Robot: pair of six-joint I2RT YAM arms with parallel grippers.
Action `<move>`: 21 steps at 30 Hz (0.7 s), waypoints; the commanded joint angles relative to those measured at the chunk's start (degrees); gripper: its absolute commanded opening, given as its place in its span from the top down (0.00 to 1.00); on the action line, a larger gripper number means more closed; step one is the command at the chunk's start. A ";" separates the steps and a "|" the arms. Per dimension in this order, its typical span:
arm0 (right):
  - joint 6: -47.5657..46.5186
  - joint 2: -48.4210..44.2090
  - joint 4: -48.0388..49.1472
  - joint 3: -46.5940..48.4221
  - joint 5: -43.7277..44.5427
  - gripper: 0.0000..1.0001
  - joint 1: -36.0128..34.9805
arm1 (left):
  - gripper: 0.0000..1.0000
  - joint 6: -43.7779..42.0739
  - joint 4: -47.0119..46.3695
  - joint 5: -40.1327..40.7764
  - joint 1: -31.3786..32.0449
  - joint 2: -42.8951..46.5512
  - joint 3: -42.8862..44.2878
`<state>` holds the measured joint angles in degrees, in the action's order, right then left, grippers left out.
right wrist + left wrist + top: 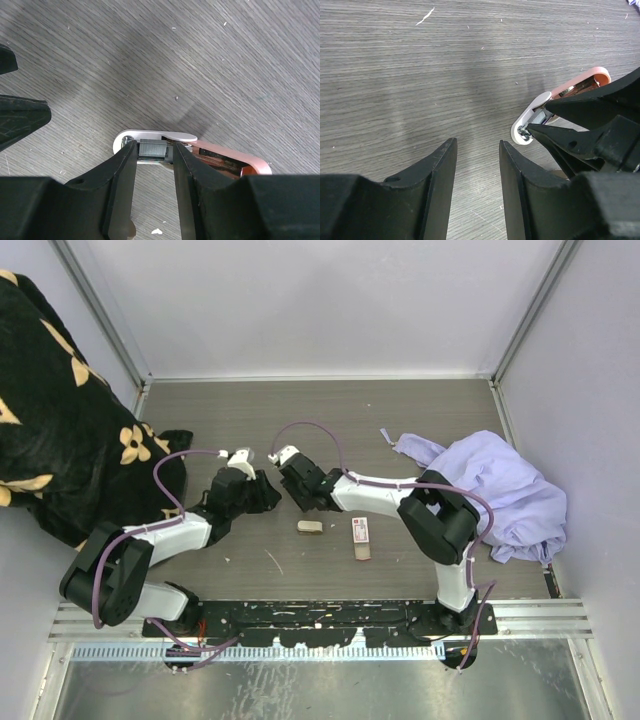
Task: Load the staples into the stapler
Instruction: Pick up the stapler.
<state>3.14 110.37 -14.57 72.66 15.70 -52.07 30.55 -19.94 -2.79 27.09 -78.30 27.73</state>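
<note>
The pink-and-white stapler (220, 157) lies open on the table, its channel facing up. A short grey strip of staples (152, 150) sits in the channel between my right gripper's (155, 149) fingers, with a thin gap at each end. The right jaws stand slightly apart. My left gripper (477, 150) is open and empty just left of the stapler (532, 117). In the top view both grippers meet mid-table, left (268, 493) and right (297, 495), hiding the stapler. The red-and-white staples box (360, 529) and its tan tray (362, 552) lie nearer the bases.
A small beige block (310, 527) lies left of the box. A black blanket with tan flowers (60, 420) is heaped at the left. A lavender cloth (500, 485) is bunched at the right. Grey walls enclose the table.
</note>
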 commanded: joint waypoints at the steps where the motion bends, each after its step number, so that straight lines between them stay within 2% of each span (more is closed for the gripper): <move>1: 0.82 0.73 3.02 1.25 3.07 0.60 -1.40 | 0.59 -0.86 -3.52 0.46 -0.15 0.02 -0.09; 13: 3.25 0.10 2.66 0.77 4.49 0.67 -1.76 | 0.59 -0.95 -3.87 0.32 -0.20 -0.15 -0.24; 21: 2.74 -1.61 0.36 3.00 3.87 0.68 -1.75 | 0.59 -0.89 -3.91 0.07 -0.19 -0.11 -0.35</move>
<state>5.34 110.91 -13.89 72.77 19.22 -53.54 30.55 -20.14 -2.81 27.09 -78.41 27.59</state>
